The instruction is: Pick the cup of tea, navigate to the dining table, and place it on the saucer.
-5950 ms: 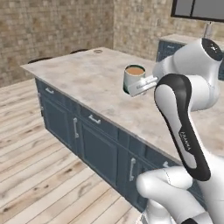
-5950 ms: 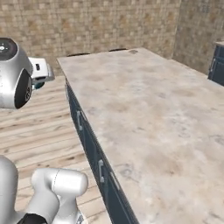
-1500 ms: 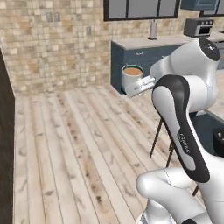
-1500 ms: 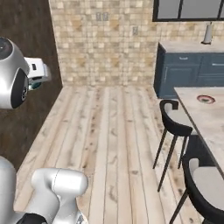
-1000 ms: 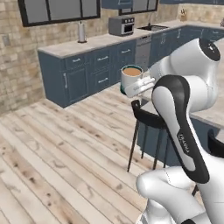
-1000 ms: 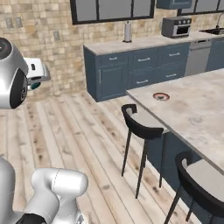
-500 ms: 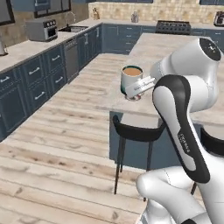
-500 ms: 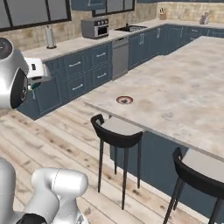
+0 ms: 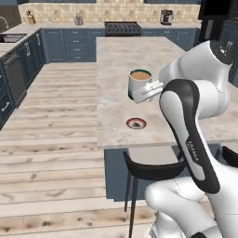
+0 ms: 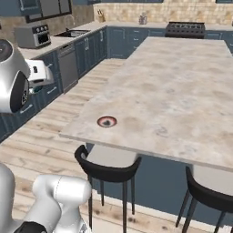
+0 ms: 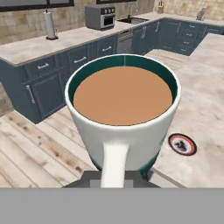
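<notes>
Half a second ago the stool and floor were under us — now we are facing the dining table [image 9: 139, 60], holding the cup of tea [image 9: 139, 83] in air short of its near end. The gripper [image 9: 148, 92] is clamped on the handle, and the saucer [image 9: 136, 123] is lying near the near edge, with wide bare top beyond it.

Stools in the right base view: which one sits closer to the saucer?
The left stool, tucked under the table corner just below the saucer. The other stool stands far to the right.

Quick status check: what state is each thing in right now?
cup of tea: full, upright, held in the air short of the table
gripper: shut on the cup's handle
saucer: bare, flat on the dining table near its edge
bar stool: at the table's edge
</notes>
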